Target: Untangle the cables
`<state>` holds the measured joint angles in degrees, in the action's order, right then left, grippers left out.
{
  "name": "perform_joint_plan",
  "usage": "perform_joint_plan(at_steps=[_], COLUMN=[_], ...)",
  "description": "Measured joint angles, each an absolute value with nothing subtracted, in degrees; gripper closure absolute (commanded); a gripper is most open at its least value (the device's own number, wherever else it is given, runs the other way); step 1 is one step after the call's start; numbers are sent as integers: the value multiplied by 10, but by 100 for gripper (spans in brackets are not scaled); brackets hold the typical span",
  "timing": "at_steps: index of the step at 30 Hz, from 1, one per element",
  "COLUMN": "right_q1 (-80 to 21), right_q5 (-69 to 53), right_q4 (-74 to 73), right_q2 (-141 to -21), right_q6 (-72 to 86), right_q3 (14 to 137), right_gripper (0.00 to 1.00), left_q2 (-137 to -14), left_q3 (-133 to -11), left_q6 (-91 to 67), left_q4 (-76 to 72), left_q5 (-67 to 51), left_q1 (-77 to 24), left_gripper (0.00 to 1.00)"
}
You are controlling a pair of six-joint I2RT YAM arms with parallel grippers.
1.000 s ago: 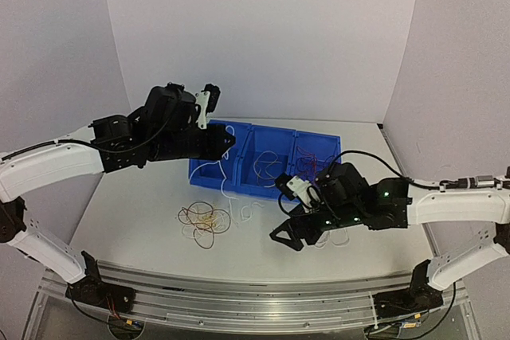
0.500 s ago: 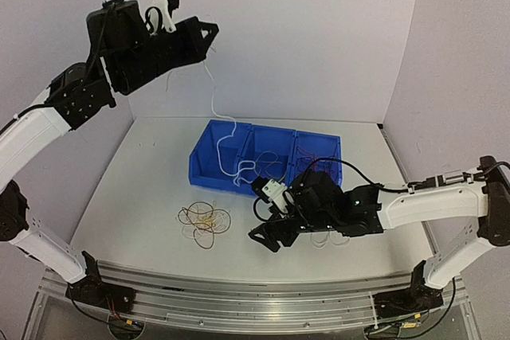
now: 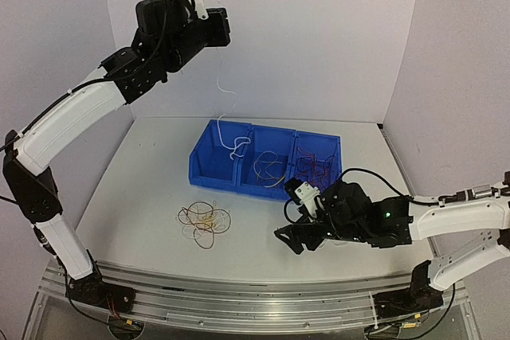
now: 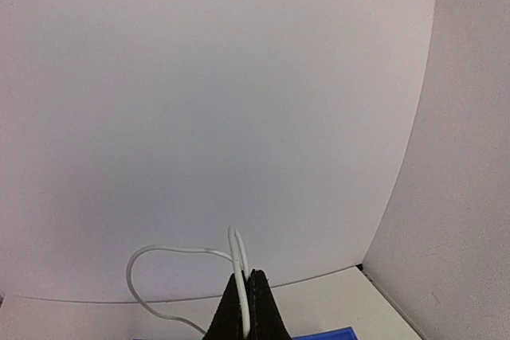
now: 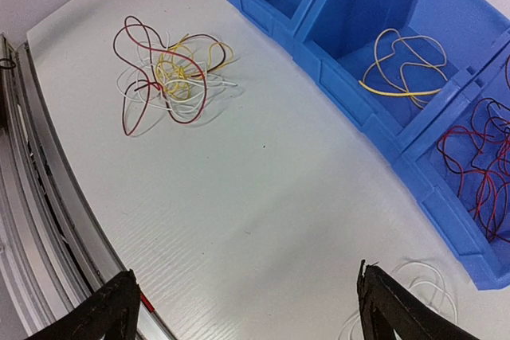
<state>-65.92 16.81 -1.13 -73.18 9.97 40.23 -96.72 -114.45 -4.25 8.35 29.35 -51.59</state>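
From above, my left pincer (image 3: 225,36) sits high in the upper left of the frame, against the pale lilac back wall (image 3: 319,37). A white cable (image 3: 220,85) hangs from it, and the lower end curls into the left compartment of the blue bin (image 3: 209,173). The bin stands at the centre of the white table (image 3: 135,189). A tangle of cables (image 3: 204,220), red, yellow and white, lies on the table in front of the bin and apart from it. My right pincer (image 3: 292,238) is low over the table, right of centre.

In the left wrist view, my left pincer (image 4: 245,312) is clenched on the white cable (image 4: 159,254), which loops out to the left at the bottom of the frame. Bare wall (image 4: 207,101) fills almost everything else.

In the right wrist view, my right pincer (image 5: 245,292) is released, its fingers (image 5: 111,312) spread wide at the bottom corners and holding nothing. The tangle of cables (image 5: 167,73) lies upper left on the smooth white table (image 5: 263,197). The blue bin (image 5: 351,109) crosses the upper right, with a yellow cable (image 5: 398,73) in its middle compartment and red cables (image 5: 478,157) in the compartment at the frame's right edge. Thin white loops (image 5: 414,292) lie on the table at lower right.
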Motion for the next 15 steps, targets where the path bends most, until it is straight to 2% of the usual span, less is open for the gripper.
perform_joint_plan(at_steps=[6, 15], right_q1=[-659, -659], right_q5=[195, 225], right_q4=[-25, -44], right_q2=[-688, -680], right_q6=[121, 145], right_q3=[384, 373], right_gripper=[6, 6], left_q2=[-999, -1064], left_q3=[-1147, -1155], left_q6=[-65, -85], left_q4=[104, 132], left_q5=[260, 221], left_q1=[-426, -411], left_gripper=[100, 100])
